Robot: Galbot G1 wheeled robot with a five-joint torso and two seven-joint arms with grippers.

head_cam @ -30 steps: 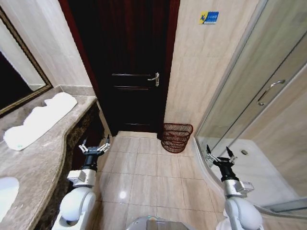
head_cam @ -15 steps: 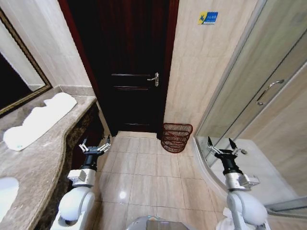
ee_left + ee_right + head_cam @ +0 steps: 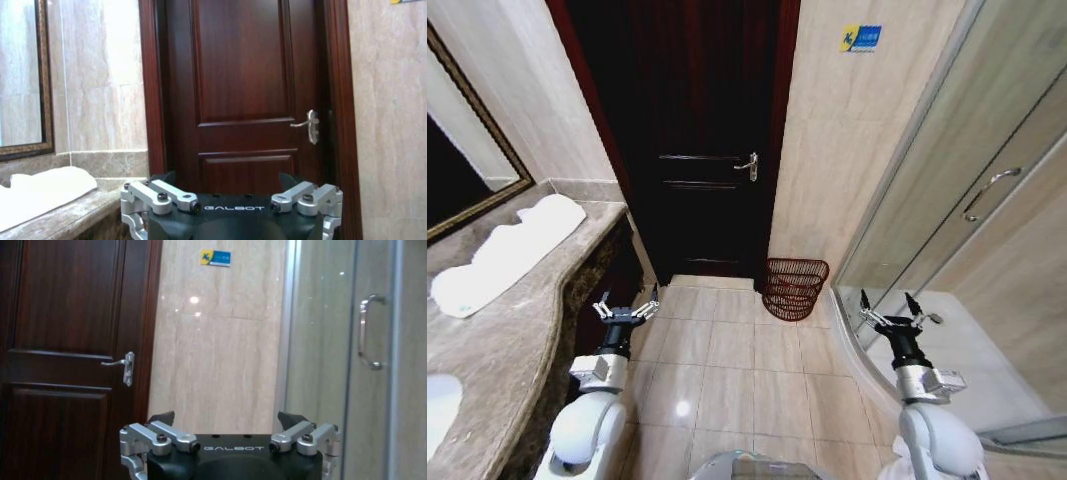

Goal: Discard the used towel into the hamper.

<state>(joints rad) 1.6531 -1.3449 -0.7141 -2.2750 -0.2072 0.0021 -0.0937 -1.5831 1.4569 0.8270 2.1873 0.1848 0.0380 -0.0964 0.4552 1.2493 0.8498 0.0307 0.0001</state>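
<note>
The used towel (image 3: 507, 255) is white and lies bunched along the marble counter at my left; the left wrist view catches its end (image 3: 40, 187). The hamper (image 3: 794, 287), a dark reddish-brown openwork basket, stands on the floor against the wall right of the door. My left gripper (image 3: 625, 305) hangs open beside the counter's edge, below the towel, with nothing in it (image 3: 227, 180). My right gripper (image 3: 887, 306) is open and empty by the shower's curved sill, to the right of the hamper (image 3: 227, 416).
A dark wooden door (image 3: 697, 150) is closed straight ahead. The marble counter (image 3: 537, 320) with a sink (image 3: 439, 400) and a mirror (image 3: 462, 150) runs along the left. A glass shower enclosure (image 3: 967, 200) closes off the right. Tiled floor (image 3: 727, 360) lies between my arms.
My right gripper has shifted a little to the right and up, toward the shower glass. The left arm, towel and hamper have stayed put.
</note>
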